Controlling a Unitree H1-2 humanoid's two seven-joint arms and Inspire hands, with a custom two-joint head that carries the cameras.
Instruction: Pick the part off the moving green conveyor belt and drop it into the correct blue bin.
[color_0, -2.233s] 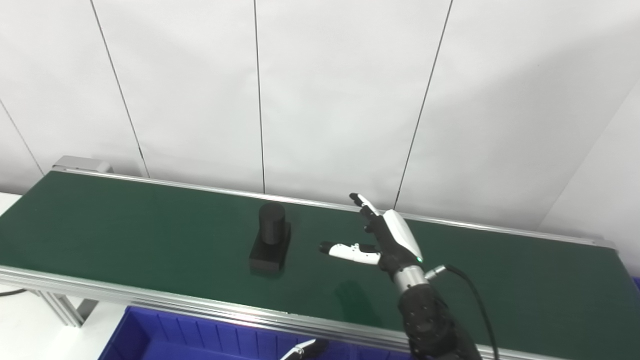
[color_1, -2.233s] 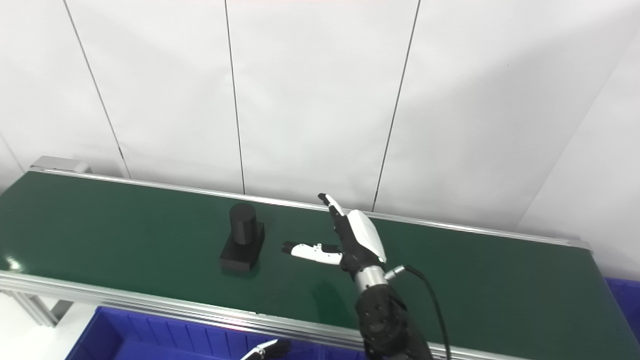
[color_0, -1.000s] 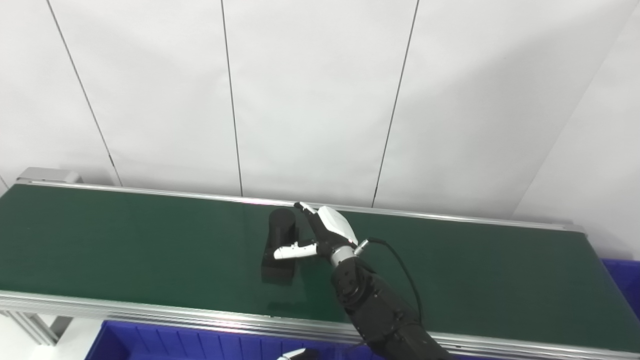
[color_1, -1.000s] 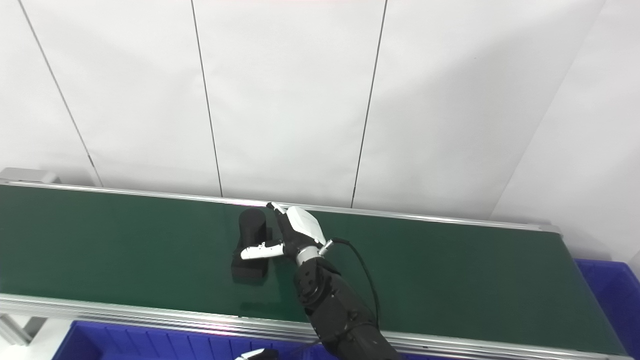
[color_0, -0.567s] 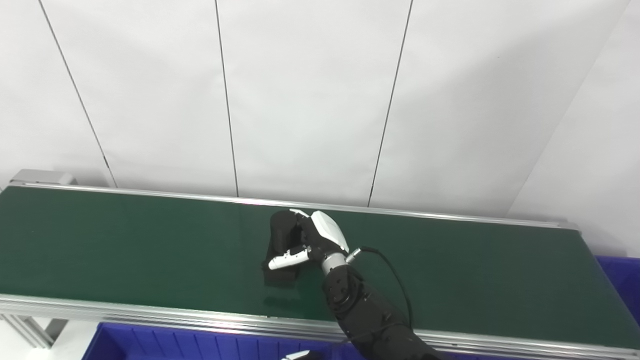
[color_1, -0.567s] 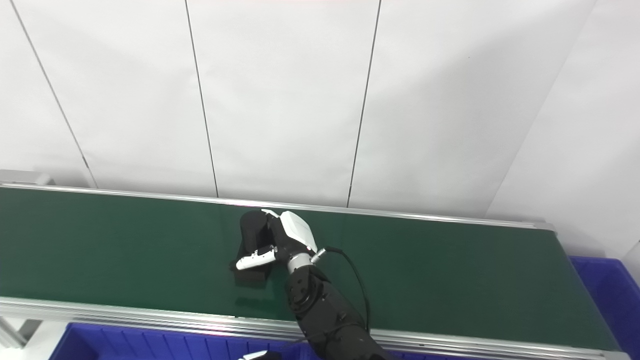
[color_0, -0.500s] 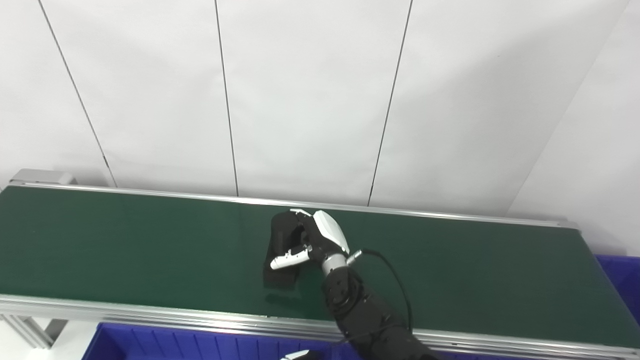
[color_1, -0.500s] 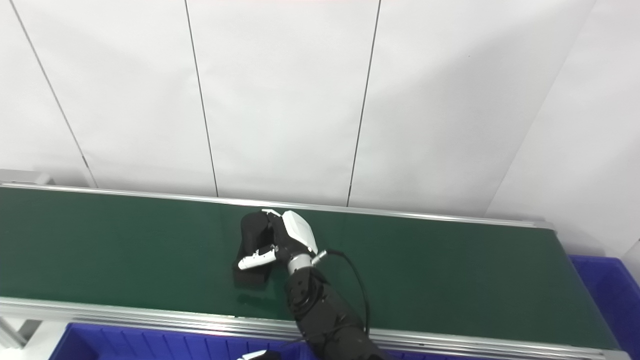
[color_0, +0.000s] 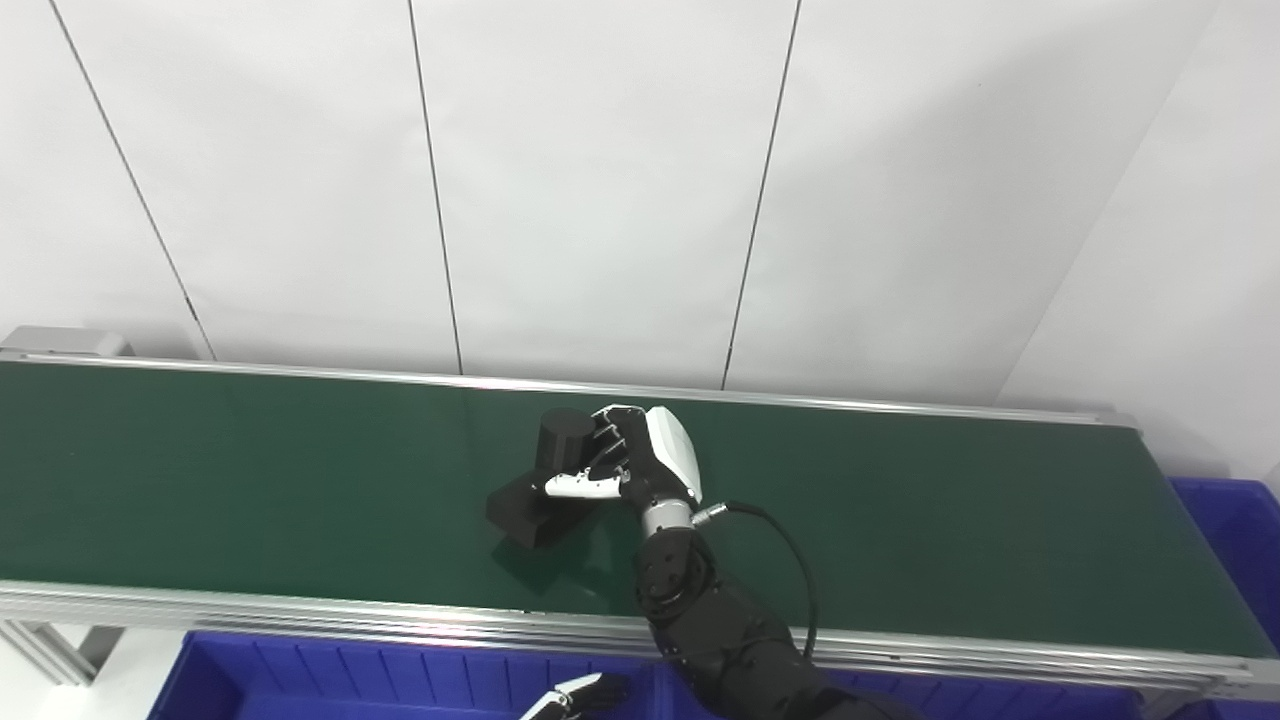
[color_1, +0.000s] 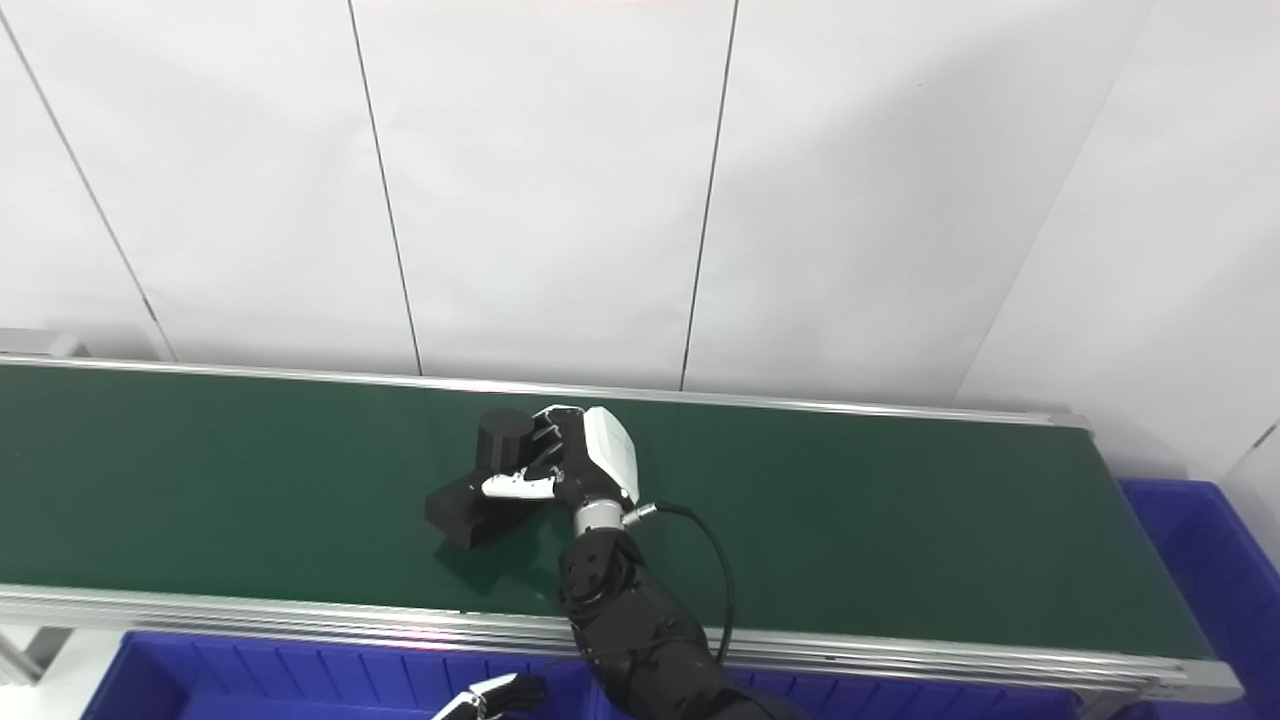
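Observation:
The part is black, a block base (color_0: 522, 513) with an upright cylinder (color_0: 561, 438) on it. It is over the middle of the green conveyor belt (color_0: 250, 470). My right hand (color_0: 640, 460) is shut on the cylinder, fingers behind it and thumb across its front. The part is tilted with its base a little above the belt and a shadow under it. It also shows in the right eye view (color_1: 462, 515). Only the fingertips of my left hand (color_0: 575, 695) show at the bottom edge, over a blue bin; I cannot tell how they are set.
A blue bin (color_0: 350, 680) runs along below the belt's near rail. Another blue bin (color_0: 1225, 530) stands past the belt's right end. A white panelled wall is right behind the belt. A black cable loops from my right wrist.
My right hand closed round the cylinder of the part, then raised and tilted it off the belt. The camera has shifted a little.

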